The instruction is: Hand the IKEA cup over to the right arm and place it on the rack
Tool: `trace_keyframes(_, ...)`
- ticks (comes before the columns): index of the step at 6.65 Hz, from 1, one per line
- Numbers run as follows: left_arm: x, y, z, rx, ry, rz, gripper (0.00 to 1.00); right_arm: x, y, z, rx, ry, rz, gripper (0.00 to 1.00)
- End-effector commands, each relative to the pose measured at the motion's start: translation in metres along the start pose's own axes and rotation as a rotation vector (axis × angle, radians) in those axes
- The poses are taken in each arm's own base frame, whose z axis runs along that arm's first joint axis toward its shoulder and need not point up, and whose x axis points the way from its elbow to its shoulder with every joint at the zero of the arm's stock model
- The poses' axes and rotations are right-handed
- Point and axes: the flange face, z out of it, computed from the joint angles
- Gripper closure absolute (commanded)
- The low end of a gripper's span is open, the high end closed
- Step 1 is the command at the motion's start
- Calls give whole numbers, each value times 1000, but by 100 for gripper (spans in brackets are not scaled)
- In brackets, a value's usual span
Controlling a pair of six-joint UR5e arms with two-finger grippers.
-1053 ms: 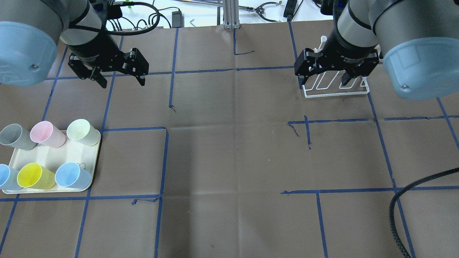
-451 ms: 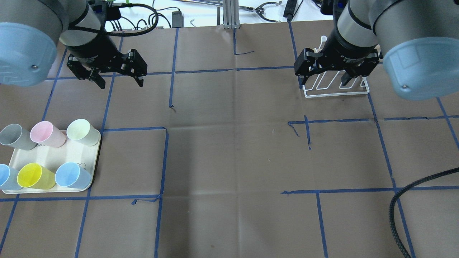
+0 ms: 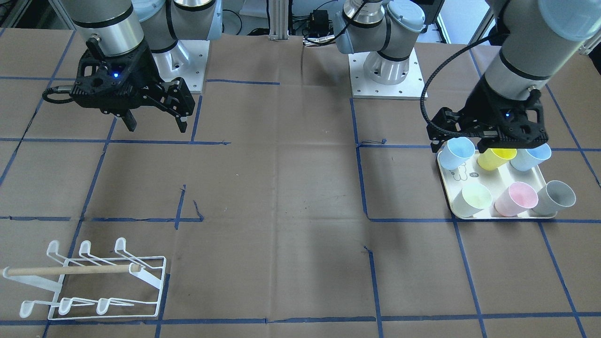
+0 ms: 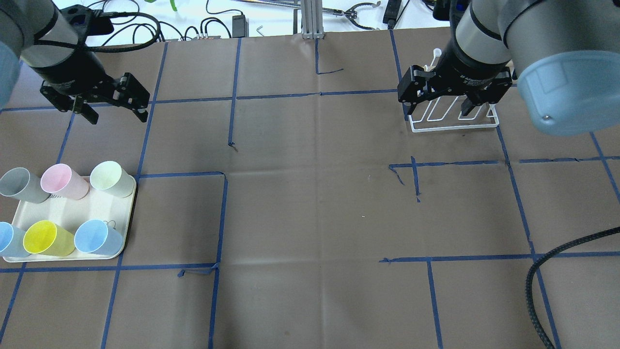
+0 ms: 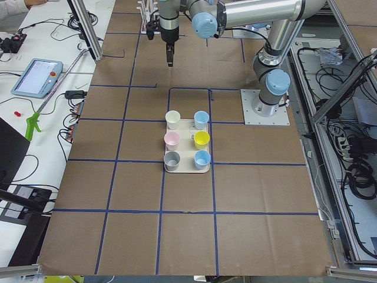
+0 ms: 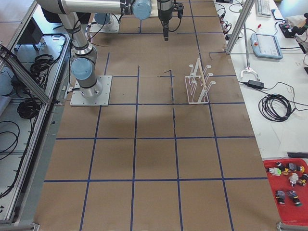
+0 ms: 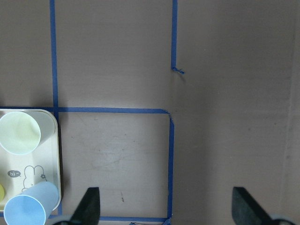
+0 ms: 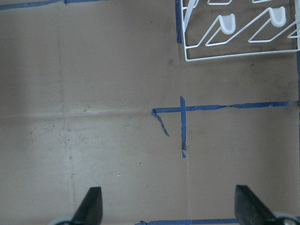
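Several coloured cups stand on a cream tray (image 4: pixel 72 213): grey (image 4: pixel 17 184), pink (image 4: pixel 60 180), pale green (image 4: pixel 109 178), yellow (image 4: pixel 46 237) and two blue ones (image 4: pixel 97 236). My left gripper (image 4: pixel 117 118) is open and empty. It hangs high over the table, beyond the tray's far side. Its wrist view shows the pale green cup (image 7: pixel 18 133) and a blue cup (image 7: pixel 28 211) at the lower left. My right gripper (image 4: pixel 438 109) is open and empty, high above the table, on my side of the white wire rack (image 4: pixel 455 123). The rack with its wooden dowel (image 3: pixel 70 270) holds no cup.
Brown paper with blue tape lines covers the table. A thick braided black cable (image 4: pixel 537 291) loops in at the overhead view's lower right. Both arm bases (image 3: pixel 385 70) stand at the robot's edge of the table. A red bin (image 6: pixel 288 192) sits on the white bench beside the table.
My left gripper has moved left and slightly towards the tray side in the overhead view, still open. The right arm, the cups and the rack have not moved.
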Motion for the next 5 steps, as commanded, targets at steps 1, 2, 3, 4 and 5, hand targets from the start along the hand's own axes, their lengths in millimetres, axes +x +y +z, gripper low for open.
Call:
trace_keyframes(1,-64,8,18,-26,8,-2,0,0,-1,-2,6,-2,1,0)
trace_keyframes(2,-77,6,31,-27,9,-19,0,2,-4,-6,20,-4,7,0)
trace_keyframes(3,-80,3,51,-19,6,7,0,-3,-11,1,53,-58,4,0)
trace_keyframes(4,-81,-1,85,1,-3,22,0,-6,-24,8,74,-98,5,0)
trace_keyframes(5,-82,-1,123,8,-6,56,0,-14,-32,1,151,-185,10,0)
